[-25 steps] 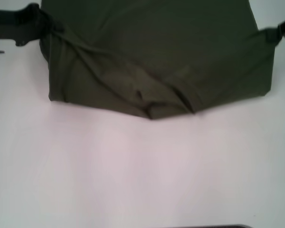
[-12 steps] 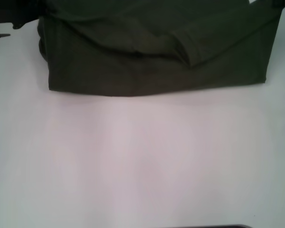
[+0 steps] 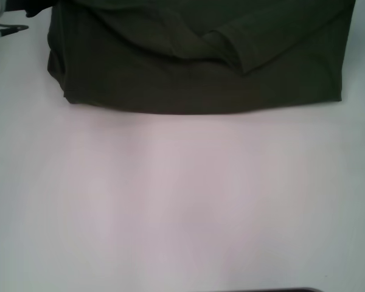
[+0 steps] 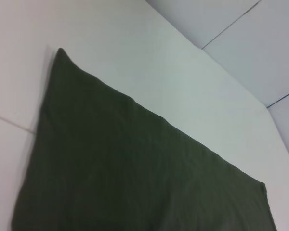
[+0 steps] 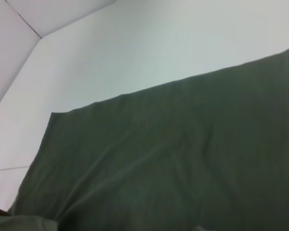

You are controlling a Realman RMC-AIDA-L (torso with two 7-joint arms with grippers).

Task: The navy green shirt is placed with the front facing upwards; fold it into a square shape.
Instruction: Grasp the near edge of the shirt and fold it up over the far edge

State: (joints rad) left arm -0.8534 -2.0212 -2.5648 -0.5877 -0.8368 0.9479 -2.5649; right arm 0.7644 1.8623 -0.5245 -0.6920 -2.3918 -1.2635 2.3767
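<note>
The navy green shirt (image 3: 194, 67) lies at the far side of the white table (image 3: 182, 201), folded over, with its near folded edge straight. A sleeve hem (image 3: 231, 52) lies creased on top. No lettering or label shows. Plain olive cloth fills the lower part of the left wrist view (image 4: 135, 168) and of the right wrist view (image 5: 173, 154). A dark bit of my left gripper (image 3: 41, 8) shows at the shirt's far left corner, at the picture's top edge. My right gripper is out of view.
A thin dark tip (image 3: 11, 28) pokes in at the far left beside the left arm. A dark edge (image 3: 267, 290) shows at the table's near side. Pale walls with seams (image 4: 241, 29) stand beyond the table.
Both grippers have moved away from me with the shirt's top layer, the right one out of view. The sagging near edge has been pulled straight and the sleeve crease has shifted farther off.
</note>
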